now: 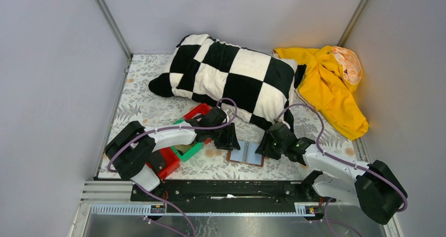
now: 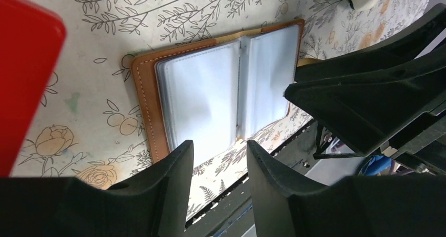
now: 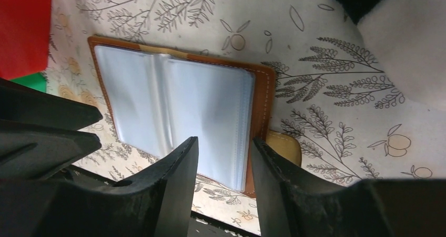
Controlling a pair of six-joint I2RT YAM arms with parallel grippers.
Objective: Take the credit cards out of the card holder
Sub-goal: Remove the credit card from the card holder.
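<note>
Spread open flat just before the checkered pillow (image 1: 231,71), card holder (image 1: 246,154), long axis left-right, flanked closely by left gripper (image 1: 231,142) and right gripper (image 1: 263,152), both half-open, empty, equally near, one per end.

The left arm (image 1: 168,137) and right arm (image 1: 331,166) both reach inward over the flat, open brown leather card holder (image 1: 246,154). The left gripper (image 1: 230,138) hangs at its left edge and the right gripper (image 1: 264,148) at its right edge. Both point downward, black fingers parted, gripping nothing.
</note>
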